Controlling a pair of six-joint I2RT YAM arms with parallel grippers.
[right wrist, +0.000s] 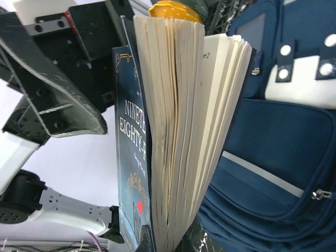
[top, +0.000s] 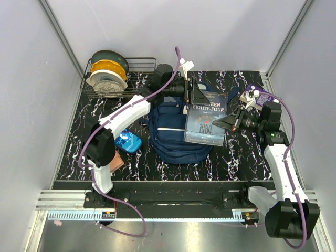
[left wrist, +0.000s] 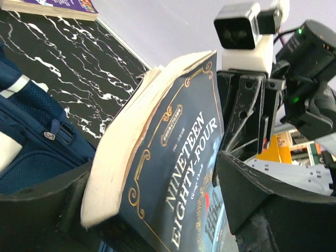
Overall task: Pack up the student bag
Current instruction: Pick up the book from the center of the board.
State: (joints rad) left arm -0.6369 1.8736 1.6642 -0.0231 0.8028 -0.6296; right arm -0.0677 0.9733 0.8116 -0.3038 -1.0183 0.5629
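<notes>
A dark blue paperback, "Nineteen Eighty-Four" (top: 206,118), hangs flat just above the navy student bag (top: 168,137), which lies mid-table. My right gripper (top: 226,123) is shut on the book's right edge; in the right wrist view its fingers pinch the pages (right wrist: 178,147) at the bottom (right wrist: 176,244). My left gripper (top: 190,97) straddles the book's far-left end with its jaws wide. In the left wrist view the book (left wrist: 173,173) lies between the two fingers (left wrist: 152,181). The right wrist view shows one left finger (right wrist: 58,100) standing clear of the cover. The bag's pockets (right wrist: 283,157) show beneath.
A wire rack (top: 139,79) at the back left holds plates and bowls. A bright blue pouch (top: 128,142) and a brown item (top: 116,161) lie left of the bag. A purple book (top: 257,92) lies at the back right, behind my right wrist.
</notes>
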